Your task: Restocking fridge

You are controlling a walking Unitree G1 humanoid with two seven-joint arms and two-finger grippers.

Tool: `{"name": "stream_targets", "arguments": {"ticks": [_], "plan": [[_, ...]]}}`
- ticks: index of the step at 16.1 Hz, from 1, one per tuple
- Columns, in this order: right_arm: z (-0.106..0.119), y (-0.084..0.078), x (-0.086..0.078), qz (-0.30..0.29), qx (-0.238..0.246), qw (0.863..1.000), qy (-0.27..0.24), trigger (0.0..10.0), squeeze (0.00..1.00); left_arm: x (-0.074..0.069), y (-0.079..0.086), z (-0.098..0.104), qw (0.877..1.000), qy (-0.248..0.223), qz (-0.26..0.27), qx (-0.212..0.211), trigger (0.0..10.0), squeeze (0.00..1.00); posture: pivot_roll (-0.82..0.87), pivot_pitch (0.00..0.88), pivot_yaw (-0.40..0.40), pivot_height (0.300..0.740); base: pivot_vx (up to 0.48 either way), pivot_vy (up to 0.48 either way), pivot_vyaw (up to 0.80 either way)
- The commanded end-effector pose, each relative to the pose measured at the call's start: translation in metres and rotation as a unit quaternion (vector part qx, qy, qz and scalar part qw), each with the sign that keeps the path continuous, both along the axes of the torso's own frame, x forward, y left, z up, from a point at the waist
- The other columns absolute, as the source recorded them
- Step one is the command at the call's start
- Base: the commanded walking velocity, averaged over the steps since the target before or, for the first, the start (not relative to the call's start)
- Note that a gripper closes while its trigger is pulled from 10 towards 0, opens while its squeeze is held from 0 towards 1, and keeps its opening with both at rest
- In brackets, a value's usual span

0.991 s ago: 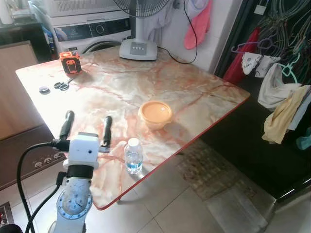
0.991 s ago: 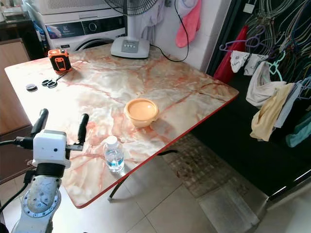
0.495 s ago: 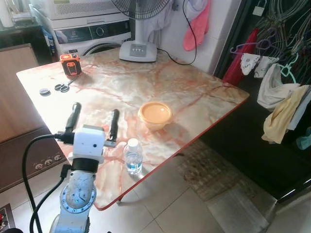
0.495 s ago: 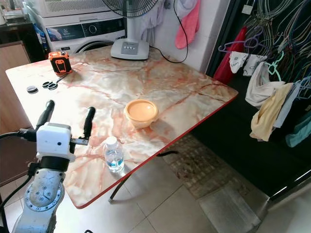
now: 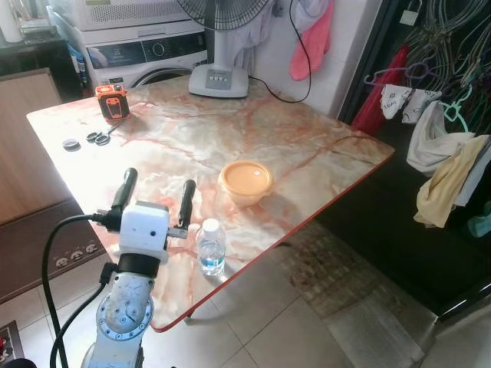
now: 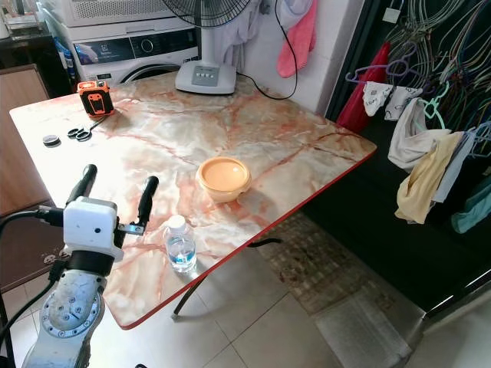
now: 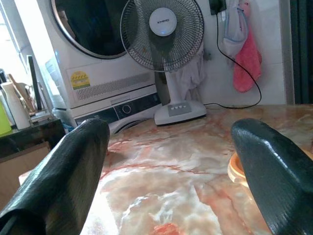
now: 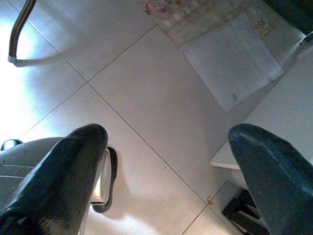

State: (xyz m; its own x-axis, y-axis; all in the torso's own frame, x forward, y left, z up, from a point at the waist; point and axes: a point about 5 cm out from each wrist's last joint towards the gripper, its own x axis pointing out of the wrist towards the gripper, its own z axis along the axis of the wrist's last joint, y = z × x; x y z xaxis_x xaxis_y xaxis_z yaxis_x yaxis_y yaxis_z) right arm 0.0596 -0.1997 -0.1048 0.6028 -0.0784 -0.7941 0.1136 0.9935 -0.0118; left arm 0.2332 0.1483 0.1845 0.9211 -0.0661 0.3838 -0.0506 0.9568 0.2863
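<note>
A small clear water bottle point(image 5: 210, 246) with a white cap is shown standing upright near the front edge of the marble-patterned surface point(image 5: 307, 153), a little water visible in its base. An orange lidded bowl point(image 5: 245, 181) is set just behind it, apart from the bottle and nearer the middle of the surface. The left pincer point(image 5: 155, 198) is held above the front part of the surface, just to the left of the bottle and not touching it; its two black fingers point(image 5: 186, 202) are spread apart and nothing is held between them. In the left wrist view the same fingers point(image 7: 68, 171) are seen released, with the edge of the orange bowl beside one of them. At the far left of the surface an orange and black device point(image 5: 111, 100), scissors point(image 5: 97, 136) and a small round cap point(image 5: 70, 142) are laid out. A standing fan point(image 5: 219, 77) is placed at the far edge, with a washing machine point(image 5: 146, 54) behind it. The right pincer point(image 8: 166, 171) is seen in its wrist view with fingers released, directed at the tiled floor point(image 8: 146, 88).
</note>
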Motion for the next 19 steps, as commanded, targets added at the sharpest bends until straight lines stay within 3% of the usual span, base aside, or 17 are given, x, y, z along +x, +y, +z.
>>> {"name": "stream_targets", "arguments": {"ticks": [1, 11, 19], "plan": [[-0.0034, 0.005, -0.0136, 0.011, 0.011, 1.0, 0.024, 10.0, 0.0, -0.003, -0.0041, 0.0038, 1.0, -0.006, -0.013, -0.005, 10.0, 0.0, 0.02, 0.0, -0.096, 0.74, 0.0, 0.0, 0.0], [-0.0025, 0.0022, -0.018, 0.016, 0.015, 0.999, 0.025, 10.0, 0.0, -0.0036, -0.0049, 0.0041, 1.0, 0.002, -0.013, -0.008, 10.0, 0.0, 0.01, 0.0, -0.094, 0.74, -0.256, 0.0, 0.0], [-0.0017, 0.0019, -0.0159, 0.028, 0.018, 0.999, 0.022, 10.0, 0.0, -0.0028, -0.0068, -0.0004, 0.999, 0.03, -0.024, -0.008, 10.0, 0.0, 0.02, 0.005, -0.104, 0.74, 0.0, 0.0, 0.0]]}}
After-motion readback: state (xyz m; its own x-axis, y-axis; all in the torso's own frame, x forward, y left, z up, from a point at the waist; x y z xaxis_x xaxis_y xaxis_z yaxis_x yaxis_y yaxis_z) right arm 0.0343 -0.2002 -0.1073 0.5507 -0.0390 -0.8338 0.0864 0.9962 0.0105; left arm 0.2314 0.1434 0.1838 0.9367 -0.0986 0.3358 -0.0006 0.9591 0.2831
